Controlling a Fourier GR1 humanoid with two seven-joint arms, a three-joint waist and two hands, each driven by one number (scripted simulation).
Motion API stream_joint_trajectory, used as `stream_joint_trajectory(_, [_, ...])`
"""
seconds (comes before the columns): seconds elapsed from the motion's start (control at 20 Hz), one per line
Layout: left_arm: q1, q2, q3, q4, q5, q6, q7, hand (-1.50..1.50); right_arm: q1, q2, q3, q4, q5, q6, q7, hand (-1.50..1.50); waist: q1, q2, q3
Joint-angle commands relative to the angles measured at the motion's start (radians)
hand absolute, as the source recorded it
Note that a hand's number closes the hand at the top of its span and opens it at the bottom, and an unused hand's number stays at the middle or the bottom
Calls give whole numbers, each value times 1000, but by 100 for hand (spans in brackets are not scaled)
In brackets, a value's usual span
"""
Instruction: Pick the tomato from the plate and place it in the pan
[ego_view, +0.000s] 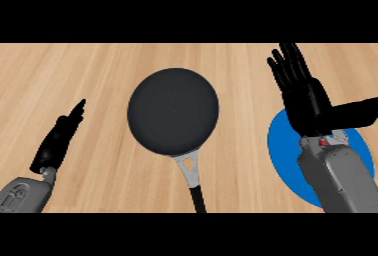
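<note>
Fingers (294, 67) of the right hand (306, 102) are straight and point to the far side of the counter (96, 70), with the thumb held out to the right; the hand is released and grasps nothing that I can see. Under this hand and its grey forearm lies the blue plate (279, 150), at the right of the scene, and only parts of its rim show. The tomato I cannot see at all; by my judgement it sits on the plate below the palm or the forearm, so it would lie directly under the fingers or a little nearer than them, but the view does not let me say which. The pan (173, 110) stands in the middle, well apart to the left of the plate, dark and with nothing inside, and its long axis runs from far to near, with the handle (193, 182) coming toward the near edge. The right hand is clearly the nearer one to the plate. The left hand (59, 137) rests at the left near edge, fingers straight and relaxed, holding nothing. I think the picking is not yet done: the hand must first go down and close on the tomato, then travel left over the pan.
</note>
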Motion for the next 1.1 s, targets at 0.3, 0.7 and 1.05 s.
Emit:
stream_joint_trajectory(0.3, [59,-30,18,-74,-7,58,-85,0,261,-344,-155,283,279,-249,86,-150,-93,-16,-47])
stream_joint_trajectory(0.7, [201,-44,5,-174,0,73,-126,0,559,-297,-263,170,264,-634,345,-150,-89,-65,-29])
stream_joint_trajectory(1.05, [199,-51,6,-176,-12,68,-140,0,661,-599,-123,-105,329,-441,710,-150,-74,-52,-29])
